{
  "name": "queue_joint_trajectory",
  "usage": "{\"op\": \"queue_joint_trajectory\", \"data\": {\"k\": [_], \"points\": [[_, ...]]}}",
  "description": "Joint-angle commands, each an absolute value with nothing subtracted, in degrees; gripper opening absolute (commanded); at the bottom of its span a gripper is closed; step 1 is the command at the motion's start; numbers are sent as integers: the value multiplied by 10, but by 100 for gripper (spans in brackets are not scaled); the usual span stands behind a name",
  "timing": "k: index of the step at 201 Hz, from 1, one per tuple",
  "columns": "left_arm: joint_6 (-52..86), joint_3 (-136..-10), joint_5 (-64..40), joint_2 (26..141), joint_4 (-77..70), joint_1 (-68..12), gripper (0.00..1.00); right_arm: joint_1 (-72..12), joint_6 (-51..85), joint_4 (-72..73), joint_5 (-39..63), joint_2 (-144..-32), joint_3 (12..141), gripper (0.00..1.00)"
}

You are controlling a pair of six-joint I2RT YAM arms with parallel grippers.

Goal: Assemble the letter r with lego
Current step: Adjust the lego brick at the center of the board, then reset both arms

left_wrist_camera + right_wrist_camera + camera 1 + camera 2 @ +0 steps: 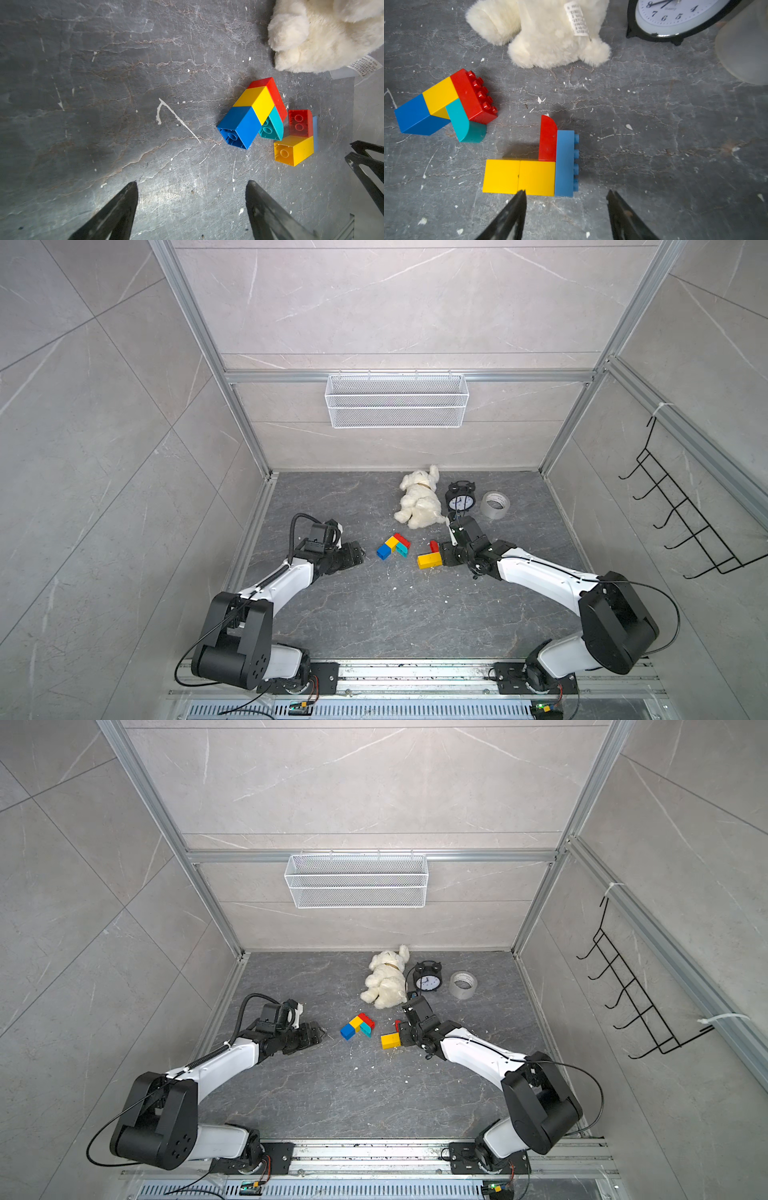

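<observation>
Though both arms sit low over the tabletop (374, 614), neither holds anything.

- Left gripper (191, 187): fingers apart, bare surface between them, pointed at the bricks from the left-edge side and well short of them.
- Right gripper (566, 197): fingers apart, nothing between them. One fingertip (521, 194) is at the edge of a yellow brick; whether it touches, I cannot tell.

Lego, all eight bricks, in two clumps near the middle of the tabletop, close together but apart:
- First clump (394, 546): blue and yellow in a row, a long red bar across the end, a teal curved piece tucked under the bar. Lies on its side.
- Second clump (529, 172), on the right-edge side, just before the right gripper: two yellows in a row, a long blue bar across the end, a red curved piece under it. Also on its side.

Judgement: each clump already reads as a lowercase r, with stem, top bar and drooping tip. Little seems left: perhaps only to check the joints are pressed home and to draw the arms clear.

Surface: dark veined stone look, scratched, flecked with white chips. A plush dog (419, 497), alarm clock (460, 499) and tape roll (494, 504) stand toward the far edge.

Room: grey tiled walls, aluminium frame, white mesh basket (397, 400) on the back wall, black hook rack (685, 522) on the right wall.
</observation>
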State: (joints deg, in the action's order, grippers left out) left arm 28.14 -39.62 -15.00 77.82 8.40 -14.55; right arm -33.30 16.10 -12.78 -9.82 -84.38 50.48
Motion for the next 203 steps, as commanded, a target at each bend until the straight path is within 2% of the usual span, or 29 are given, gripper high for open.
{"op": "queue_joint_trajectory", "data": {"k": [1, 14, 26, 35, 59, 88, 105, 126, 146, 157, 187, 203], "points": [[245, -431, -77, 717, 83, -147, 85, -327, 144, -116, -131, -795, 488, 66], [224, -439, 5, 683, 94, -147, 88, -324, 137, -96, -151, -761, 477, 66], [211, -427, 124, 653, 76, -147, 90, -321, 134, -78, -192, -729, 465, 69], [183, -402, 205, 632, 15, -146, 99, -318, 135, -62, -232, -708, 454, 73], [73, -309, 328, 621, -182, -140, 100, -307, 121, -8, -324, -686, 424, 87], [6, -298, 330, 709, -240, -123, 100, -304, 84, 64, -444, -715, 392, 93], [-32, -302, 334, 777, -277, -122, 100, -301, 52, 125, -481, -736, 369, 99], [-44, -275, 349, 832, -383, -107, 100, -292, 9, 259, -497, -750, 313, 99], [-26, -247, 308, 856, -445, -76, 100, -263, -48, 453, -466, -767, 240, 99], [-8, -242, 265, 840, -421, -59, 100, -259, -60, 461, -442, -758, 232, 99], [2, -192, 141, 837, -498, -10, 100, -225, -99, 488, -361, -786, 219, 99], [0, -188, 141, 874, -550, -3, 100, -223, -78, 505, -367, -827, 207, 99]]}}
